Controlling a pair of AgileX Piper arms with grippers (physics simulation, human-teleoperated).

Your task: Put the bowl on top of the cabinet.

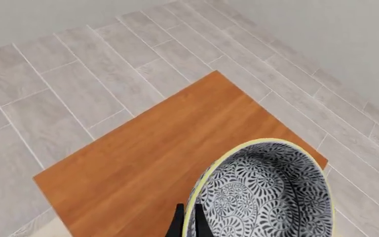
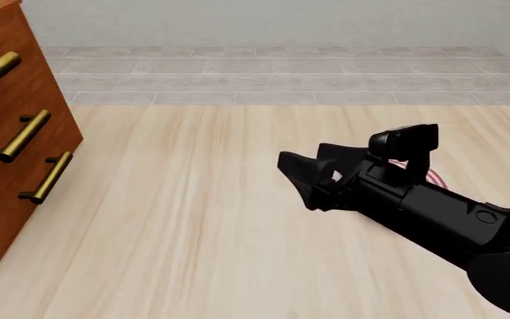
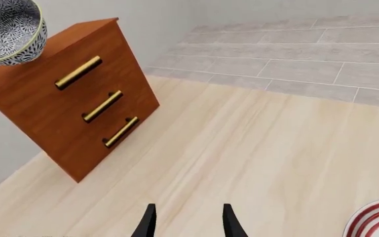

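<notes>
the left gripper [image 1: 188,223] is pinching the bowl [image 1: 268,192] rim above the cabinet [image 1: 163,163], seemingly not touching; the right gripper [image 3: 188,222] is hovering open, low over the bench [image 3: 255,148].

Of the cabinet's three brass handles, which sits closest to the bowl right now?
The top handle, nearest the cabinet's upper edge, where the bowl hangs; the middle and bottom handles sit lower.

The bowl [image 3: 8,30] in my left gripper [image 1: 188,224] hangs above the cabinet [image 3: 71,106] at the table's [image 2: 237,219] left; the plate [image 3: 377,219] lies by my right gripper [image 3: 186,222].

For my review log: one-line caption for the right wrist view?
Open right gripper over table; bowl held above cabinet.
</notes>
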